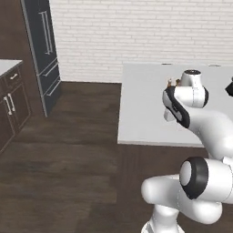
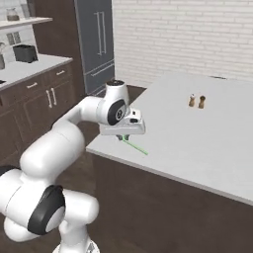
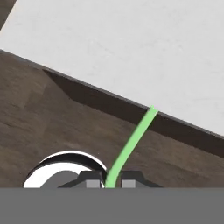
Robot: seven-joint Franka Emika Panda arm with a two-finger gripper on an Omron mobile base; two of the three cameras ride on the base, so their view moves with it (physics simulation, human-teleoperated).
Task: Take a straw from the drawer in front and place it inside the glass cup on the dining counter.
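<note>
The dining counter point(image 2: 207, 143) was the biggest thing in front of the robot, a broad white slab on a dark wooden base, standing on the dark floor point(image 1: 63, 150) with a white brick wall point(image 2: 188, 34) behind it. Well across the slab stood two small shakers point(image 2: 196, 101), side by side. The gripper point(image 2: 122, 137) hung at the counter's near corner, clenched on the straw point(image 2: 136, 147). In the hand view the two fingertips point(image 3: 92, 183) pinched one end of the straw point(image 3: 133, 142), and the rest ran out slanting toward the counter's edge, its far tip over the white top.

The straw looked very light, thin and smooth, likely to slip or swivel in a loose pinch, and soft enough to bend if squeezed hard or knocked against a rim. A hold near one end seemed right, since it left a long free length to lower into a glass.
</note>
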